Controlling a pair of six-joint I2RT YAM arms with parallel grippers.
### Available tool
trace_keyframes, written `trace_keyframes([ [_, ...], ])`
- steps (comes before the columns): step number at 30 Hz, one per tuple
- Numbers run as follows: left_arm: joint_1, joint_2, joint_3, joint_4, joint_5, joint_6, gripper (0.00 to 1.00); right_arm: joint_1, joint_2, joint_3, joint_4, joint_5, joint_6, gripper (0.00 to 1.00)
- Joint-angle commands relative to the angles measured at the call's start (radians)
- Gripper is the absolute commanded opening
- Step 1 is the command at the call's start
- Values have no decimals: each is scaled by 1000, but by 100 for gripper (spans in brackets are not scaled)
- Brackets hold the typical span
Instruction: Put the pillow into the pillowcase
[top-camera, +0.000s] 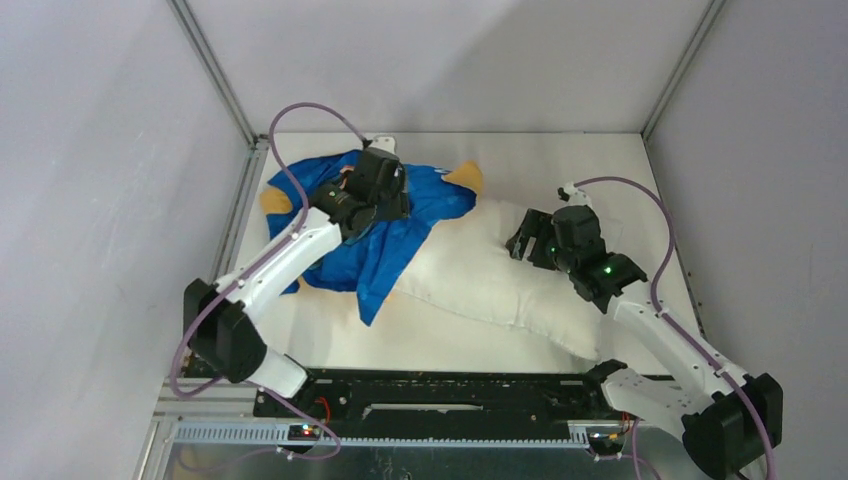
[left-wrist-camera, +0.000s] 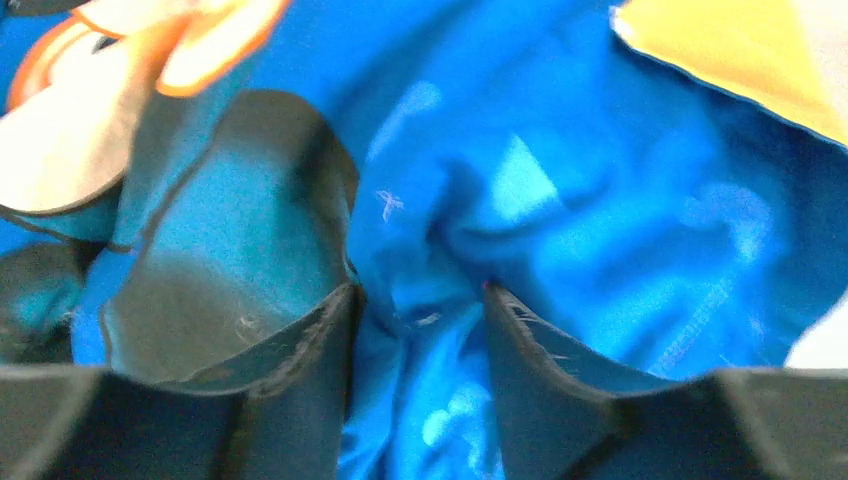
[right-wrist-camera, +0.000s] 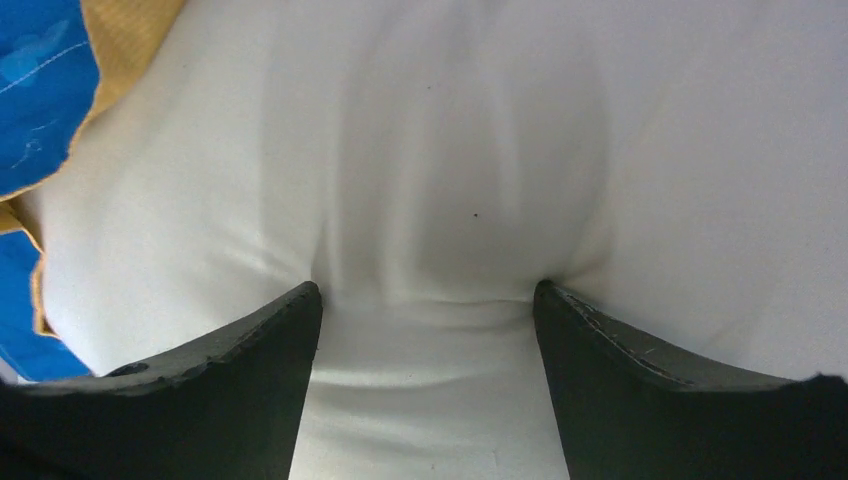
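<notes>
Beneath left gripper (left-wrist-camera: 420, 290): blue pillowcase (left-wrist-camera: 600, 200) fold is bunched between half-parted jaws, grip cannot be told | right gripper (right-wrist-camera: 428, 288) is spread wide, pressed onto pillow (right-wrist-camera: 450, 150) | white bench (top-camera: 330, 335), grey walls (top-camera: 100, 150)

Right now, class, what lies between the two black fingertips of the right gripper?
A bulge of the plump white fabric pillow fills the gap between the right gripper fingertips, touching both; the right wrist view shows it.

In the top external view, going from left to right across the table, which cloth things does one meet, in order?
pillowcase → pillow
</notes>
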Motion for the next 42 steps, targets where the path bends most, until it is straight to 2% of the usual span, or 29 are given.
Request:
trace_keyframes([
  [1, -103, -165, 47, -64, 38, 37, 64, 12, -27, 23, -39, -59, 14, 81],
  [3, -154, -208, 39, -89, 18, 40, 75, 18, -53, 53, -87, -33, 1, 82],
  [6, -213, -228, 28, -137, -41, 40, 83, 27, -113, 87, -172, 44, -29, 85],
  [10, -263, -214, -29, -161, -79, 24, 87, 27, -191, 116, -333, 156, -61, 92],
  [12, -281, -195, -72, -158, -107, 13, 89, 27, -218, 116, -404, 205, -62, 99],
  [17, -280, -128, -137, -44, -126, 31, 93, 55, -258, 64, -484, 270, -46, 100],
  [19, -280, -86, -116, -43, -152, 34, 90, 83, -249, 60, -453, 255, -43, 99],
  [21, -280, -56, -94, -47, -201, 40, 84, 68, -188, 58, -441, 228, -27, 100],
  [23, -280, -38, -74, -49, -244, 56, 72, 66, -129, 33, -417, 222, -14, 100],
  [24, -279, -32, -56, -56, -255, 67, 62, 68, -114, 4, -385, 214, -11, 99],
  [26, -280, -27, -7, -89, -262, 86, 37, 66, -100, -52, -314, 164, -9, 92],
  [27, -282, -28, 24, -108, -256, 95, 24, 66, -93, -70, -273, 143, -4, 84],
  [28, -284, -34, 56, -127, -249, 105, 16, 68, -86, -81, -257, 122, 0, 73],
  [29, -286, -43, 92, -140, -242, 117, 11, 75, -80, -83, -232, 107, 7, 61],
  [31, -289, -45, 194, -200, -218, 139, 8, 87, -74, -81, -171, 71, 15, 32],
  [34, -313, 7, 409, -341, -215, 168, 0, 86, -64, -46, -108, 20, 30, 1],
  [37, -338, 45, 507, -367, -97, 156, 0, 90, -40, 25, -52, -29, 51, 0],
  [41, -366, 77, 453, -217, 280, 44, 0, 153, 2, 123, 13, -32, 87, 0],
  [42, -379, 79, 449, -177, 333, 24, 0, 167, 14, 135, 27, -25, 91, 0],
])
